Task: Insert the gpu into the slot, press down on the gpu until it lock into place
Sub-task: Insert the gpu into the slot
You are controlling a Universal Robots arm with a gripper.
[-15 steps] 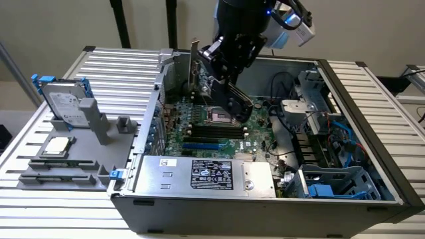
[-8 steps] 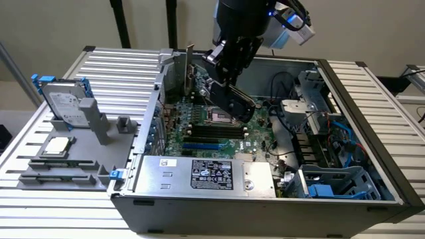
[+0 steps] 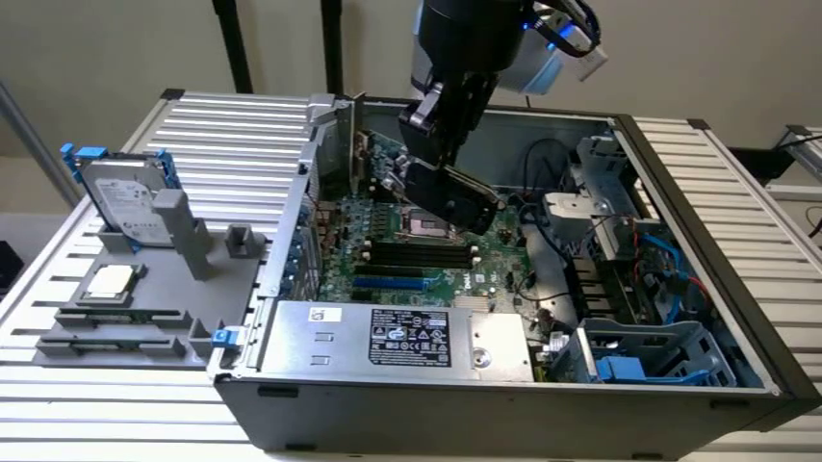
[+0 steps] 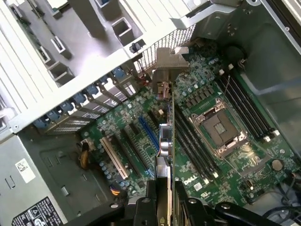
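The gpu (image 3: 452, 197) is a flat black card hanging tilted above the green motherboard (image 3: 385, 255) inside the open computer case. My gripper (image 3: 426, 154) is shut on its upper edge. In the wrist view the gpu (image 4: 165, 141) shows edge-on, with its silver bracket (image 4: 169, 66) at the far end near the case's rear grille. The gripper (image 4: 163, 200) clamps the card from both sides. A blue expansion slot (image 4: 149, 136) lies just beside the card's edge, and the card floats clear above the board. The same blue slot (image 3: 392, 284) sits in front of the black memory slots (image 3: 418, 252).
A silver labelled power-supply box (image 3: 398, 337) fills the case's near side. The CPU socket (image 4: 221, 129) and memory slots (image 4: 244, 108) lie beside the card. Drive cages and cables (image 3: 617, 279) occupy the exterior view's right. A grey fixture with a hard drive (image 3: 122, 197) stands at the exterior view's left.
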